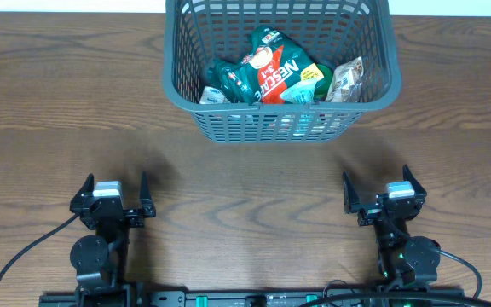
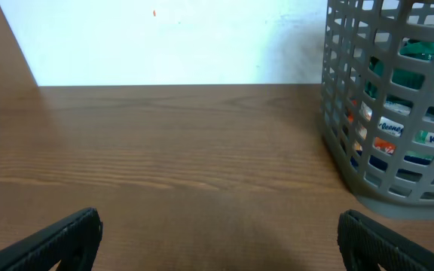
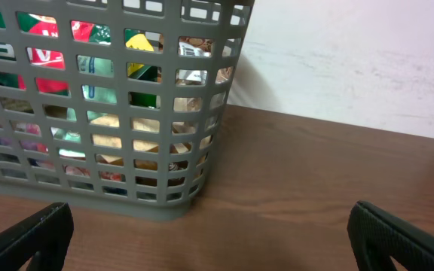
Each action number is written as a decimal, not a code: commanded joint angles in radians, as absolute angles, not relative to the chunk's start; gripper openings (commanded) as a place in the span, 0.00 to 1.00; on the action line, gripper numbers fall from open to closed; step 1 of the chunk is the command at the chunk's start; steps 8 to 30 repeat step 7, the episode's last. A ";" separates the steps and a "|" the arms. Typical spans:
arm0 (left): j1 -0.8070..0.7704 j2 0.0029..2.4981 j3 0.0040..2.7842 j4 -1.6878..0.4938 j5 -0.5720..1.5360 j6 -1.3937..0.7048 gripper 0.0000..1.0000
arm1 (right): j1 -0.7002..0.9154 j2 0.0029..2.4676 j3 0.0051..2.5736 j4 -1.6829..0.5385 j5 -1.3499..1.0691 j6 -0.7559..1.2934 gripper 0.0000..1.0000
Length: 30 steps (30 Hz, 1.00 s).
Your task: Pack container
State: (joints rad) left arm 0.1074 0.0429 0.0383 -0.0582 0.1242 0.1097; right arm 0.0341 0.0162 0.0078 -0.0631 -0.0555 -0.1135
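Note:
The container, a large dark grey lattice basket (image 1: pixel 280 124), stands at the back middle of the wooden table. It holds several grocery packets, among them a red and green Nescafe packet (image 1: pixel 271 72). The basket also shows at the right of the left wrist view (image 2: pixel 386 105) and at the left of the right wrist view (image 3: pixel 104 113). My left gripper (image 1: pixel 114 194) is open and empty near the front left, well apart from the basket; its fingers show in the left wrist view (image 2: pixel 217 241). My right gripper (image 1: pixel 383 192) is open and empty near the front right, its fingers in the right wrist view (image 3: pixel 213 241).
The brown wooden table (image 1: pixel 245 188) runs from the basket to the front edge. A white wall (image 2: pixel 164 38) lies behind the table. Black cables (image 1: pixel 24 256) trail from the grippers at the front.

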 commanded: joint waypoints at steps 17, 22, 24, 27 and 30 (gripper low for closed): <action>0.105 0.038 0.011 -0.072 0.127 0.123 0.99 | 0.043 0.005 0.005 -0.067 -0.060 -0.121 0.99; 0.105 0.038 0.011 -0.072 0.127 0.123 0.99 | 0.043 0.005 0.005 -0.067 -0.060 -0.121 0.99; 0.105 0.038 0.011 -0.072 0.127 0.123 0.99 | 0.043 0.005 0.005 -0.067 -0.060 -0.121 0.99; 0.105 0.038 0.011 -0.072 0.127 0.123 0.99 | 0.043 0.005 0.005 -0.067 -0.060 -0.121 0.99; 0.105 0.038 0.011 -0.072 0.127 0.123 0.99 | 0.043 0.005 0.005 -0.067 -0.060 -0.121 0.99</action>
